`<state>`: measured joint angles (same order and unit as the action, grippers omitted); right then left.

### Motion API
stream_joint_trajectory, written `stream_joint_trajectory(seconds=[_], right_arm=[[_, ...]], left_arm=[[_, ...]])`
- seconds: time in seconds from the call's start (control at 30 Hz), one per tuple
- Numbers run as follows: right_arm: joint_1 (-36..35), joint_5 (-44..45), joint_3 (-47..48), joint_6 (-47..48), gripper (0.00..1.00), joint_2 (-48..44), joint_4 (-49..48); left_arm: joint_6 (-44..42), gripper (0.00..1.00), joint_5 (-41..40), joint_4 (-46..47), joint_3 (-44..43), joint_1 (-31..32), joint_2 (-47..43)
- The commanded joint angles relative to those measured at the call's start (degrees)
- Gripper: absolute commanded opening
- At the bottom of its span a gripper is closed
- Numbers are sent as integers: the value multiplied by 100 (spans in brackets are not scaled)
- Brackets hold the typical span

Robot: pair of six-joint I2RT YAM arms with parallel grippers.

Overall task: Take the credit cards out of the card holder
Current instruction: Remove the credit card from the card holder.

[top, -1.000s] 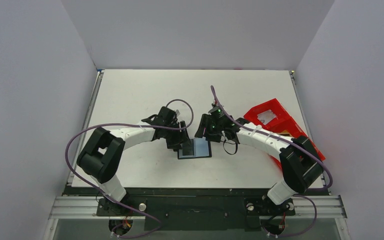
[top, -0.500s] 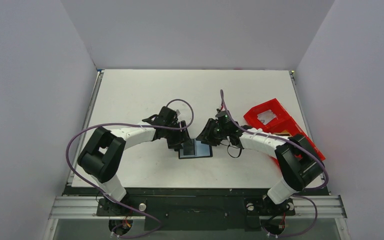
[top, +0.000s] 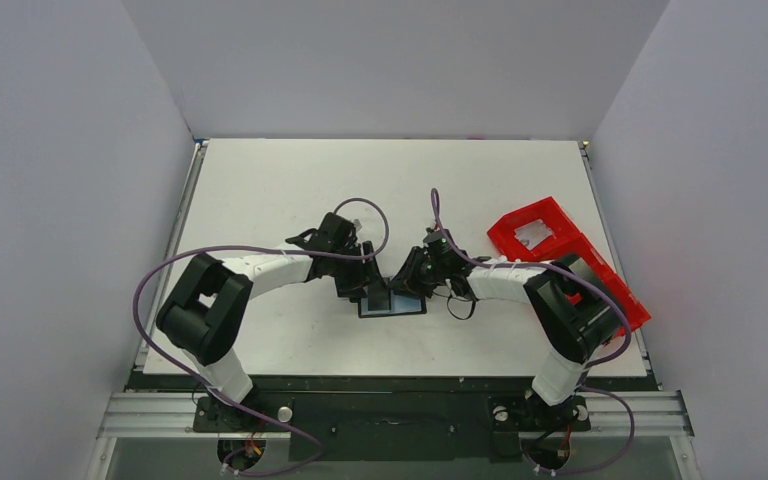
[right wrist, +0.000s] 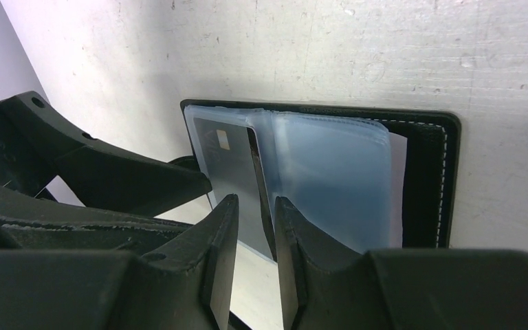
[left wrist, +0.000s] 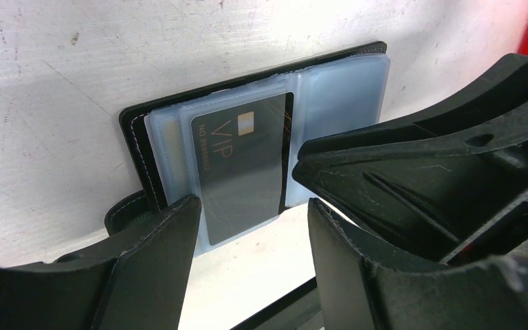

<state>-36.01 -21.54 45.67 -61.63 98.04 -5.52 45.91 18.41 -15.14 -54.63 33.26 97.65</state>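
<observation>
The card holder lies open on the table, black cover down and clear blue-grey sleeves up. A dark credit card marked VIP sits in a sleeve and also shows in the right wrist view. My left gripper is open at the holder's left end, one finger by the closing tab. My right gripper reaches in from the right. Its jaws stand narrow but apart, with the raised edge of the card's sleeve between them.
A red plastic compartment tray sits at the table's right edge, behind the right arm. The two grippers are close together over the holder, the right one's black body filling the left wrist view's right side.
My right gripper has come down and left onto the holder, and its jaws have narrowed around the sleeve edge. The left gripper has stayed put and open.
</observation>
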Motion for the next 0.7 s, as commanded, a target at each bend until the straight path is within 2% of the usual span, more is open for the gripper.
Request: stream_joint_trajectory(seconds=[0.0,0.67], right_arm=[[-62,16,-94,-75,23,88,-403],[-91,-37,-261,-154,20,303,-716]], left_arm=[[-23,56,-9,151,-195,69,126],[-29,56,-34,94,-404,208,281]])
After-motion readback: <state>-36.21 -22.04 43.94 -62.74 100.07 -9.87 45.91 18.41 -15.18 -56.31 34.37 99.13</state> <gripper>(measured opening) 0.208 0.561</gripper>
